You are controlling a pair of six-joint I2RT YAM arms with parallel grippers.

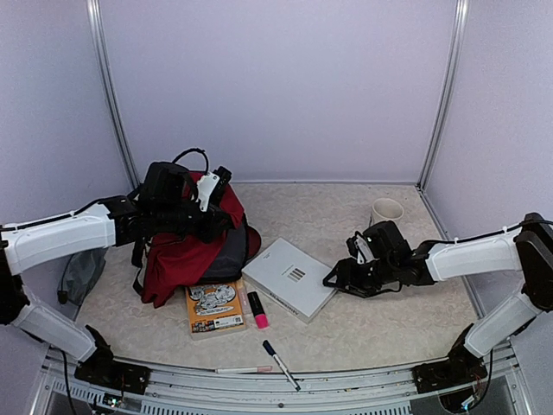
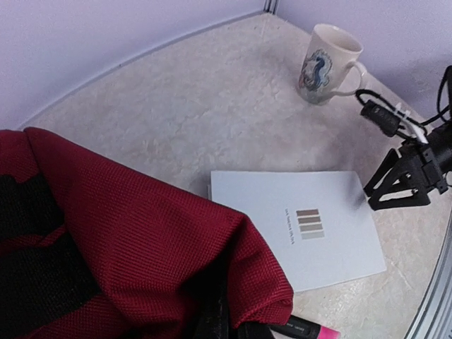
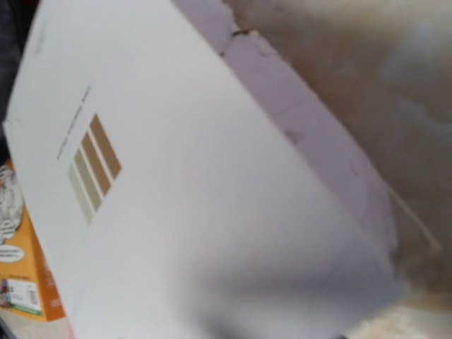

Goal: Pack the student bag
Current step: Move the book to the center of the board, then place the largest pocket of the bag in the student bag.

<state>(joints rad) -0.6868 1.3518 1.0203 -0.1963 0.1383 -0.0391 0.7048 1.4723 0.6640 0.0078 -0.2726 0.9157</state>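
The student bag [image 1: 186, 255], a dark red backpack with black straps, stands at the left of the table. My left gripper [image 1: 210, 226] is shut on a bunched fold of its upper fabric [image 2: 233, 282]. A white book [image 1: 289, 277] lies flat to the right of the bag. My right gripper [image 1: 331, 280] is low at that book's right edge, with its black fingertips [image 2: 372, 200] against the cover. The right wrist view is filled by the white cover [image 3: 198, 212] and shows no fingers, but they are over half open and still opening.
An orange booklet [image 1: 213, 309] and a pink highlighter [image 1: 257, 309] lie in front of the bag. A pen [image 1: 281, 364] and a thin white pencil [image 1: 244, 370] lie near the front rail. A mug [image 1: 387, 210] stands at the back right, and a grey pouch [image 1: 82, 273] at the far left.
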